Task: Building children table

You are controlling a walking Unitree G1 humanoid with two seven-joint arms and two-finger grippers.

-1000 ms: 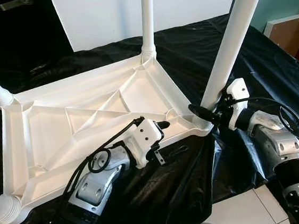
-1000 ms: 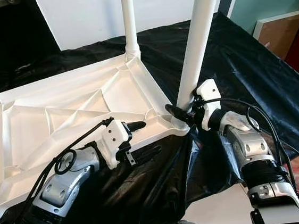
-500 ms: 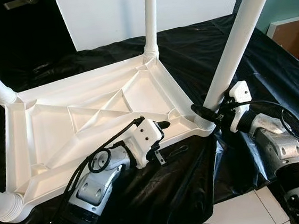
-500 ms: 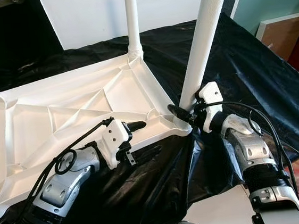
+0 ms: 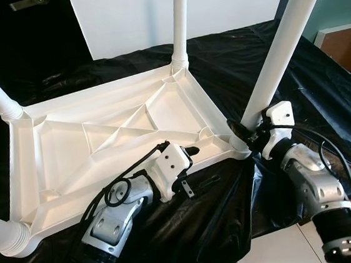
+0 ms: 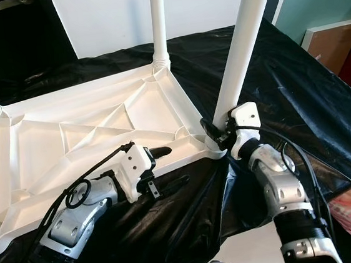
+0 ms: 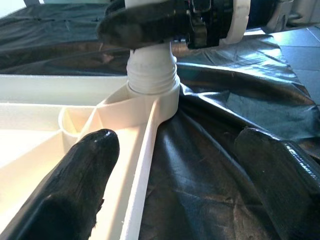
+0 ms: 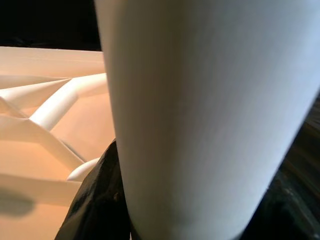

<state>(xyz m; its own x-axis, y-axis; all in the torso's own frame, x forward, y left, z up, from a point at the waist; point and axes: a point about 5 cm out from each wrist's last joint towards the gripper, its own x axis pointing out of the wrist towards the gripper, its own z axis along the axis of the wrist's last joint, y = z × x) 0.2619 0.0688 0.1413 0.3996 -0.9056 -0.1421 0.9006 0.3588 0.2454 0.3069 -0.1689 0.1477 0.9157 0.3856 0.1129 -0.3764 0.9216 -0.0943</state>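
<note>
Since before, right gripper [image 5: 242, 135] edged nearer, seemingly clamping table leg [image 5: 278, 54]; left gripper [image 5: 195, 167] spread astride tabletop rim [image 5: 211, 157].

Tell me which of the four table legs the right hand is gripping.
The leg at the tabletop's near-right corner, the thickest-looking one in the head views. The right hand clamps its base just above the socket; the other three legs stand untouched at the remaining corners.
</note>
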